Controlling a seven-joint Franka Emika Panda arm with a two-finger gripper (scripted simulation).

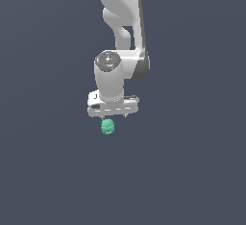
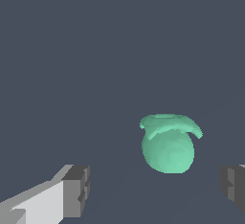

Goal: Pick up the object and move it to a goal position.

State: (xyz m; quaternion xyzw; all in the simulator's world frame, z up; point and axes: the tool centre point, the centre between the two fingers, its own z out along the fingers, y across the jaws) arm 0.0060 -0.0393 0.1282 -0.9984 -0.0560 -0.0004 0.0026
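Observation:
The object [image 1: 108,126] is a small teal-green lumpy blob on the dark grey floor, just in front of the white gripper hand in the exterior view. In the wrist view the object [image 2: 168,144] lies ahead of the gap between the two fingers, nearer to one finger. My gripper [image 2: 154,189] is open and empty, its grey fingertips [image 2: 76,189] wide apart. In the exterior view the gripper [image 1: 114,115] hangs right over the object's far side; its fingers are barely seen there.
The white arm [image 1: 120,22] rises from the gripper toward the top of the exterior view. The plain dark grey floor [image 1: 192,171] spreads all around.

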